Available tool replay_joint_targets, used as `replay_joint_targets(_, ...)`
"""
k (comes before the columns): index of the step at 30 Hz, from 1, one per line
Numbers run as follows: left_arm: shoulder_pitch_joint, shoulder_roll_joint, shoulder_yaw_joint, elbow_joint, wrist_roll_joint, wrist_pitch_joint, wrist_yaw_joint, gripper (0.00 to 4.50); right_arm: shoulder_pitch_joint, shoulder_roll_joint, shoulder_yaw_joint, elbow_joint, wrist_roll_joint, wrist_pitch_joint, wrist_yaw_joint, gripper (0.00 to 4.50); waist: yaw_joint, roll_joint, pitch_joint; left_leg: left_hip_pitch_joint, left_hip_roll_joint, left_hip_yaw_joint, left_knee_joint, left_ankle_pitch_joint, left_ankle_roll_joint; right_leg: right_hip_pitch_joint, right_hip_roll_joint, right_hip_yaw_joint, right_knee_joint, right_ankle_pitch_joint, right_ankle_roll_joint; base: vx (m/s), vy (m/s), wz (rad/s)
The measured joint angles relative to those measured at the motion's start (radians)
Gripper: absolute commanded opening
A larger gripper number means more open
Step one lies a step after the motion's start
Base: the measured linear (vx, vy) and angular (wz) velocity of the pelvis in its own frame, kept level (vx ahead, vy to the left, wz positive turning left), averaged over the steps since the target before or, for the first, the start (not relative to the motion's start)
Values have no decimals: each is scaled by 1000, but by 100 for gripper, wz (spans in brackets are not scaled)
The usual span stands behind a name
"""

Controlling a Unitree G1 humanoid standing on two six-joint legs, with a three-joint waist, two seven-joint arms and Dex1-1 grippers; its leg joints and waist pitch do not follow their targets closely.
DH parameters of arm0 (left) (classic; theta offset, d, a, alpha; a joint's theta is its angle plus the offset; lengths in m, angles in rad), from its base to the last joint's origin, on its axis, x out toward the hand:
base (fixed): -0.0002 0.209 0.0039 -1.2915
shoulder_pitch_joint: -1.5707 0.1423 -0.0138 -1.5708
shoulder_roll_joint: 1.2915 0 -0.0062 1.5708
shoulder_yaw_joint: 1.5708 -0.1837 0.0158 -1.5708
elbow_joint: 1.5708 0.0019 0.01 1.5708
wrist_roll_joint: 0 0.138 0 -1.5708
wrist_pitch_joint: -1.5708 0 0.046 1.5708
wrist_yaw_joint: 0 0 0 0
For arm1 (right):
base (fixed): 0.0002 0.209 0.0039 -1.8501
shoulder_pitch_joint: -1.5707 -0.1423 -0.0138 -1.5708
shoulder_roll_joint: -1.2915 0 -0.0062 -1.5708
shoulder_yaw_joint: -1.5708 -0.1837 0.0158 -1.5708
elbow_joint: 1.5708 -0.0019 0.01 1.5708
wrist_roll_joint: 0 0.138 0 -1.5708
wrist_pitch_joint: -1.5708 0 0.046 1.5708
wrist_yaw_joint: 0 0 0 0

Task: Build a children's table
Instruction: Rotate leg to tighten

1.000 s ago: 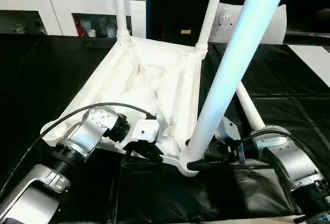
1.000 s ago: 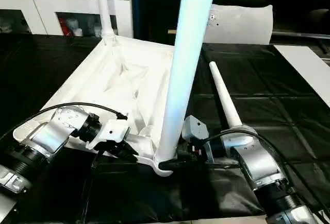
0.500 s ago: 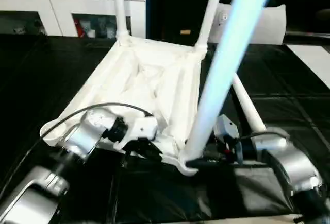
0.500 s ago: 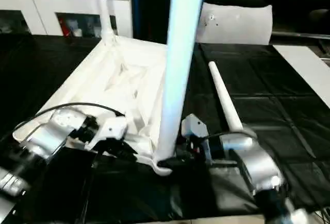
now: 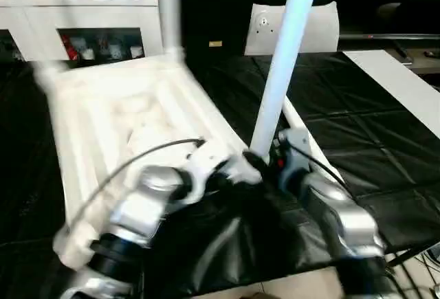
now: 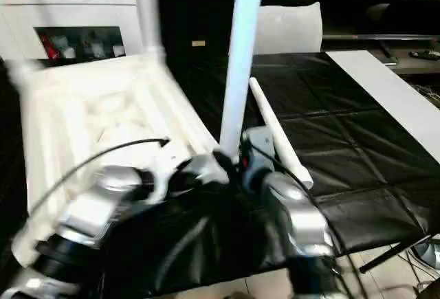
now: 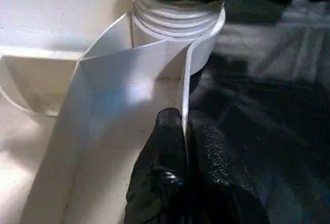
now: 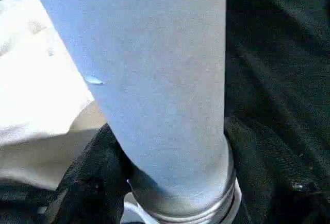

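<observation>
The white tabletop [image 5: 130, 117] lies upside down on the black cloth, ribbed side up. One leg [image 5: 168, 10] stands at each far corner. A third leg [image 5: 278, 86] rises from the near corner socket [image 7: 178, 26]. My left gripper [image 7: 185, 126] is shut on the thin rim wall just beside that socket. My right gripper [image 8: 178, 183] clasps the base of the near leg, one black finger [image 8: 93, 177] on each side. Another leg [image 6: 275, 141] lies loose on the cloth behind my right arm.
White cabinets [image 5: 82, 24] run along the back left. A white chair back stands at the back. A white strip [image 5: 399, 86] lies at the right of the black cloth, whose front edge [image 5: 385, 244] drops to the floor.
The whole view has swung and blurred. The tabletop now sits further left and turned in the picture. Both grippers stay at the near corner, holding as before.
</observation>
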Motion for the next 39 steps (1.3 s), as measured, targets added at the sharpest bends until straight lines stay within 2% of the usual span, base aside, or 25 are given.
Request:
replay_joint_targets(3, -6, -2, -7, -5, 4, 10, 7, 0, 0, 10, -6, -4, 0, 0, -18, 251, 1, 1, 0, -7, 0, 0, 0, 0, 1, 0, 0, 1, -2, 3, 4, 0, 0, 0)
replay_joint_targets(4, -9, 3, -13, -7, 3, 10, 5, 0, 2, 10, -6, -8, -1, 0, -18, 306, 1, 0, 0, -8, 0, 0, 0, -1, 1, 0, 0, 1, -2, 3, 4, 0, 0, 0)
replay_joint_targets(10, -18, 62, -30, -8, -13, -28, -33, 0, 26, 19, -6, -37, 15, -7, 9, 359, 0, 0, -1, -9, 1, 0, -6, -1, 1, -4, 2, 1, -2, 8, 4, 0, 0, 0)
replay_joint_targets(13, -25, 105, -32, -7, -17, -60, -70, 0, 46, 5, -2, -40, 48, -27, 59, 373, 2, 0, 0, -15, 3, 0, -6, 0, 0, -10, 4, 1, -1, 10, 2, 0, 0, 0)
replay_joint_targets(14, -25, 117, -30, -6, -18, -72, -81, 0, 51, -3, -1, -40, 51, -33, 78, 395, 5, 1, 0, -17, 3, 0, -6, 0, -1, -12, 4, 1, 0, 11, 0, 0, 0, 0)
replay_joint_targets(16, -28, 146, -34, 10, -23, -112, -119, 0, 74, -56, 9, -57, 69, -52, 143, 402, 15, 1, 0, -18, 3, 1, -5, 0, -1, -13, 4, 1, 0, 13, -3, 0, 0, 0)
replay_joint_targets(19, -34, 216, -40, 57, -54, -240, -212, 0, 134, -204, 72, -81, 64, -113, 301, 437, 29, 0, 0, -17, 3, 1, -5, 0, -1, -13, 4, 1, -1, 13, -3, 0, 0, 0)
replay_joint_targets(20, -42, 238, -40, 85, -68, -292, -259, 0, 154, -249, 91, -81, 56, -144, 362, 437, 37, 1, 0, -17, 3, 1, -4, 0, 0, -14, 4, 1, -2, 13, -3, 0, 0, 0)
replay_joint_targets(23, -47, 288, -40, 120, -88, -370, -339, 0, 164, -283, 87, -78, 50, -179, 439, 446, 48, 1, 0, -17, 3, 1, -4, 0, 0, -14, 4, 1, -1, 13, -3, 0, 0, 0)
replay_joint_targets(28, -90, 332, -65, 208, -108, -489, -492, 0, 141, -392, 76, -79, 94, -210, 597, 446, 74, 1, 0, -17, 2, 2, -2, 1, 1, -13, 1, 2, -1, 14, -3, 0, 0, 0)
replay_joint_targets(32, -126, 352, -90, 272, -115, -575, -571, 0, 107, -442, 85, -78, 115, -255, 691, 446, 82, 1, 0, -17, 2, 2, -1, 1, 1, -13, 0, 2, 2, 13, -3, 0, 0, 0)
replay_joint_targets(39, -161, 355, -126, 333, -114, -677, -657, 0, 71, -499, 185, -29, 66, -342, 819, 446, 86, 0, 0, -17, 2, 3, 0, 1, 1, -13, 0, 2, 4, 13, -3, 0, 0, 0)
